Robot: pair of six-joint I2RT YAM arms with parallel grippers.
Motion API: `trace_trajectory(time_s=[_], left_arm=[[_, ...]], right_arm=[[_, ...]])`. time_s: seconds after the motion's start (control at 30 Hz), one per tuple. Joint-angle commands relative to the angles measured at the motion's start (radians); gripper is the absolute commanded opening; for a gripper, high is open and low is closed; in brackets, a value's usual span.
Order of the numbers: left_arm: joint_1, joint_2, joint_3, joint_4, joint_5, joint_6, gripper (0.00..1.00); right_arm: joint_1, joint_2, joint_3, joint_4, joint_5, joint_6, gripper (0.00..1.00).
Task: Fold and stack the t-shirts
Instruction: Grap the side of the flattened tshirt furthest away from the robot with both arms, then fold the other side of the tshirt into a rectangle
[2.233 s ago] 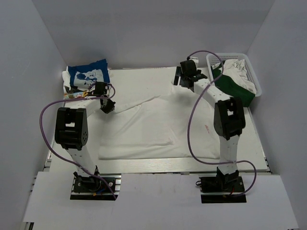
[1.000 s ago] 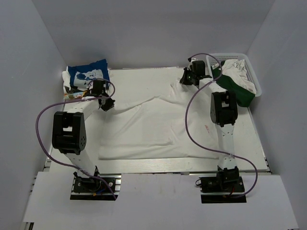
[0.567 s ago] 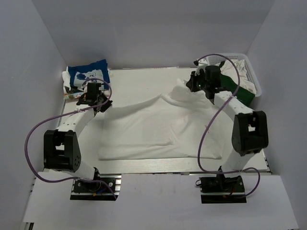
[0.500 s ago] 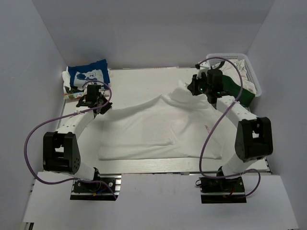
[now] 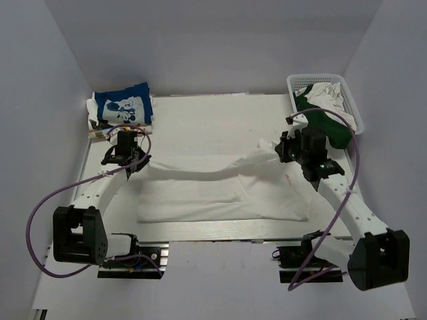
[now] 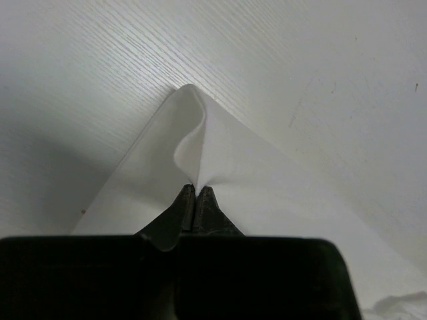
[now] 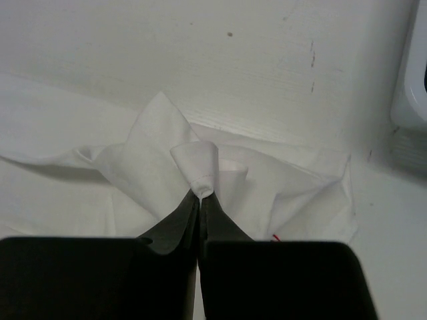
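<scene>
Left gripper (image 6: pixel 195 191) and right gripper (image 7: pixel 200 198) clamped on white t-shirt (image 5: pixel 220 193), above white table (image 5: pixel 200 113), grey walls (image 5: pixel 200 40) around.

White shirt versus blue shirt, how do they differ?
The white shirt lies spread over the table's middle; the blue shirt is a compact bundle at the far left. Both arms' jaws pinch the white shirt; the blue shirt is untouched. The blue shirt shows white print; the white shirt looks mostly plain. Both are soft cloth.

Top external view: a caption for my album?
The left arm and right arm, jaws shut on the white t-shirt, hold its far edge raised mid-fold; the blue t-shirt lies far left.
</scene>
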Motion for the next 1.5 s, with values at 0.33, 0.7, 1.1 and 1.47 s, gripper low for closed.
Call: trace_trajectory(time_s=[0.33, 0.7, 1.1, 1.47], left_arm=[[0.004, -0.086, 0.019, -0.094, -0.131, -0.061, 0.0], [0.001, -0.04, -0.124, -0.218, -0.195, -0.156, 0.76], [-0.013, -0.123, -0.006, -0.176, -0.162, -0.086, 1.0], [-0.022, 0.136, -0.017, 0.044, 0.15, 0.052, 1.0]], right_arm=[[0.013, -0.242, -0.05, -0.246, 0.119, 0.105, 0.0], [0.029, -0.271, -0.182, -0.475, -0.018, 0.285, 0.54], [0.027, -0.318, -0.1, -0.447, -0.035, 0.31, 0.9], [0.046, 0.122, -0.053, -0.056, -0.15, 0.258, 0.9]])
